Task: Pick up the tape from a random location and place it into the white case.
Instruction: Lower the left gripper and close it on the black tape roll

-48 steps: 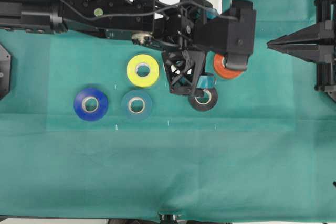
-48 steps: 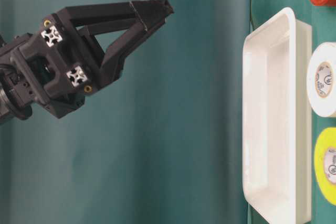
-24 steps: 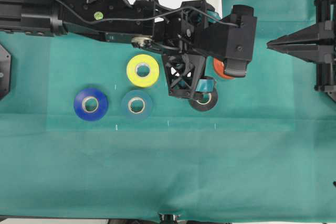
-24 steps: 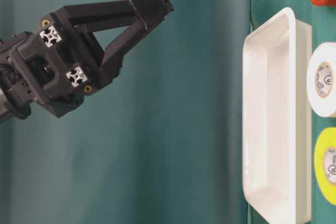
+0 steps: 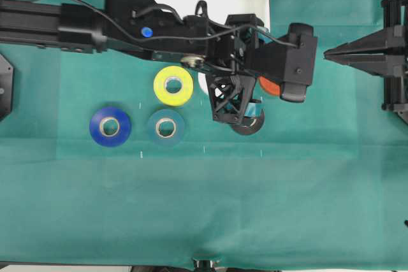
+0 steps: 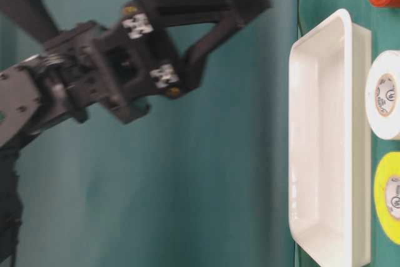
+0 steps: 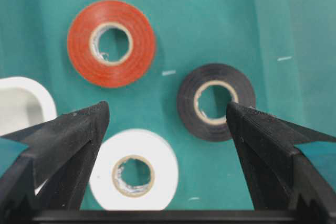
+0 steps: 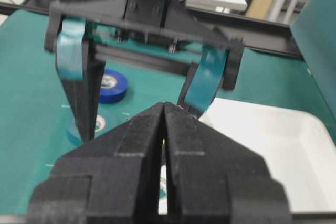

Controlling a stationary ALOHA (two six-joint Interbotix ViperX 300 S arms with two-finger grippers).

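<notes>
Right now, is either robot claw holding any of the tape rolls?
No, nothing is held. The left gripper is open above the black tape, not touching it. The right gripper is shut on nothing.

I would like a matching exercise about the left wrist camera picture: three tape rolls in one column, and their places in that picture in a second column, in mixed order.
Things:
1. black tape
2. orange roll
3. white roll

Places:
A. bottom, left of centre
B. upper left
C. right of centre, close beside the right-hand finger of the picture

Pairs: 1-C, 2-B, 3-A
</notes>
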